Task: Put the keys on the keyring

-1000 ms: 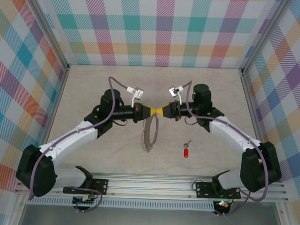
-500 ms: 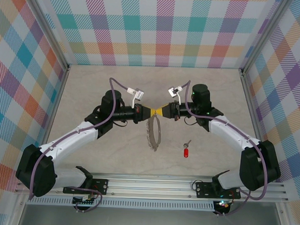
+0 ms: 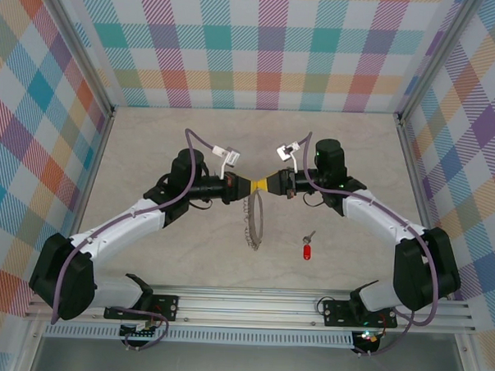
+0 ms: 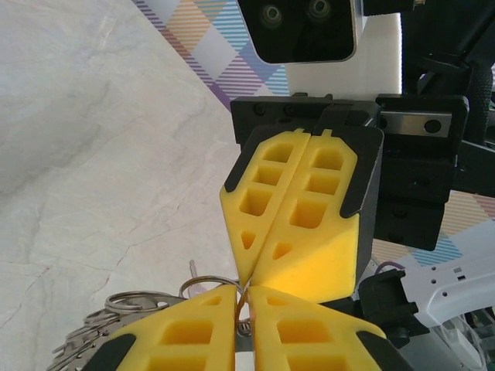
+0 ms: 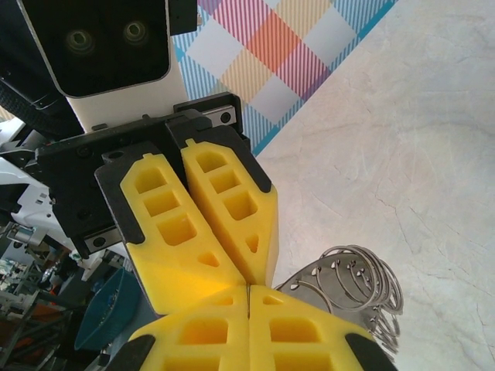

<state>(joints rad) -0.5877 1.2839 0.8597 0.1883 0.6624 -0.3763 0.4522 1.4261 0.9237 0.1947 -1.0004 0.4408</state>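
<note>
Yellow fingertips meet tip to tip at the centre of the top view, where the left gripper and the right gripper are pressed nose to nose above the table. Both claws are seen closed, clamped on the top of the ring, which hangs edge-on below them, its lower rim fringed with small loops. The key is seen lying on the table to the lower right of the ring, well apart from it, its red head toward the bottom of the frame and its silver blade pointing up.

In the left wrist view, the left gripper is shown at the bottom edge with its pads drawn together on a thin wire of the ring, whose loops are bunched at the lower left. The right gripper is seen just above, pads together, tip touching the same spot.

In the right wrist view, the right gripper is shown at the bottom, pads pressed flat together. The left gripper is seen above it, likewise closed. The ring is seen fanned out at the lower right.
</note>
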